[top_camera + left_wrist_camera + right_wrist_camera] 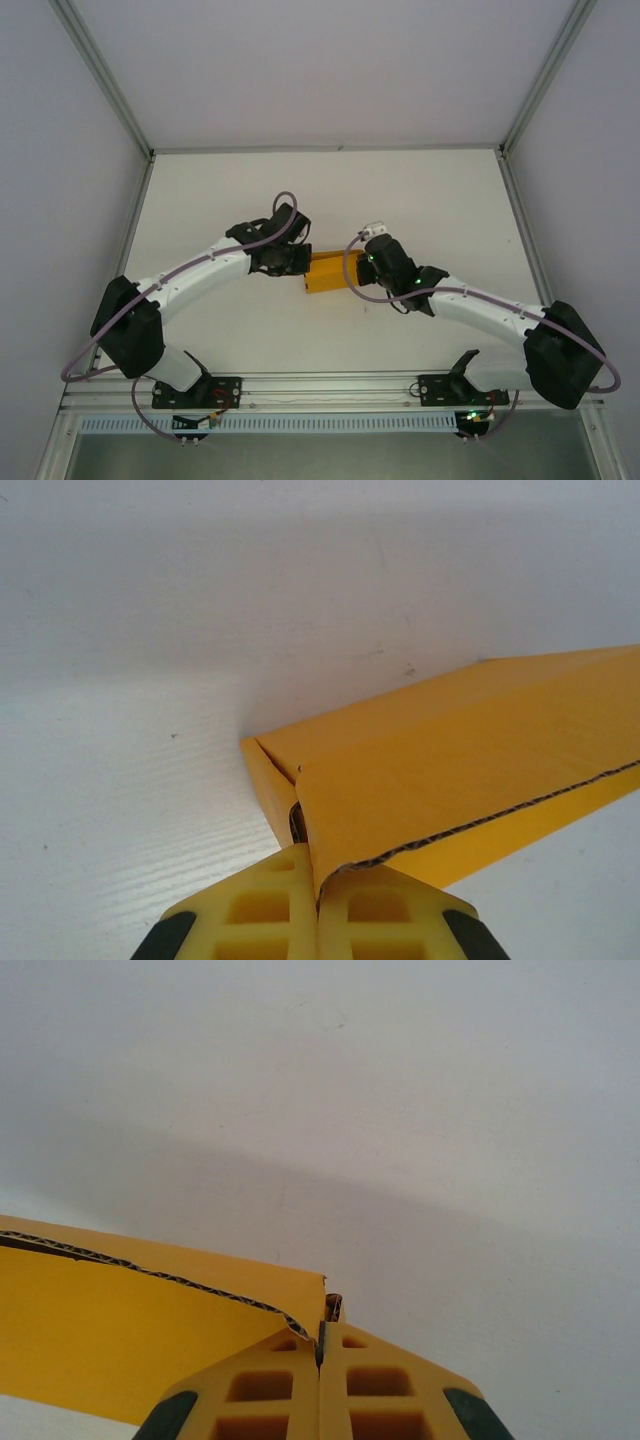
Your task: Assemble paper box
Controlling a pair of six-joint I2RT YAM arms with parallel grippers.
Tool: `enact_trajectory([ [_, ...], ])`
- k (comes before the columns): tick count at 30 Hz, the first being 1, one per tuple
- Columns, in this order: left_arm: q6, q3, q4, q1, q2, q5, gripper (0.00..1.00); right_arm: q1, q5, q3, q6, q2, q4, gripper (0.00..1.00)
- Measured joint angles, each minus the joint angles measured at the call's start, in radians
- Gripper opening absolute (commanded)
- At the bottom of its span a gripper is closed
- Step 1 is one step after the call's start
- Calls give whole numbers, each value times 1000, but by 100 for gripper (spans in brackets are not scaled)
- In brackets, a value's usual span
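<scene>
The paper box (327,273) is a small orange-yellow card box held above the white table between both arms. My left gripper (300,262) is at its left end, and in the left wrist view my left gripper (320,885) is shut on a corner of a flap of the paper box (460,760). My right gripper (358,275) is at the box's right end. Seen from the right wrist, my right gripper (321,1345) pinches the card edge of the paper box (110,1330), which stretches off to the left.
The white table (320,200) has bare room behind and in front of the box. Metal frame rails (130,110) run along its left, right and back edges, and the arm bases sit on a rail (330,390) at the near edge.
</scene>
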Motion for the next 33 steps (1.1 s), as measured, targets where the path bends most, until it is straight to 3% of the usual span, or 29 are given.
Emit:
enact_trajectory([
  [7, -15, -35, 68, -95, 14, -193, 4, 2, 20, -19, 6, -5, 24, 0],
  [16, -69, -200, 280, -179, -42, -341, 4, 12, 40, -108, 2, -43, 126, 1],
  [21, -66, -206, 306, -256, -27, -453, 1, 11, 40, -146, 8, -93, 114, 16],
  [26, -66, -210, 326, -282, -18, -504, 0, 15, 5, -156, 33, -171, 9, 54],
  [33, -66, -216, 333, -286, -22, -515, 0, 17, -36, -63, 92, -248, -179, 69],
])
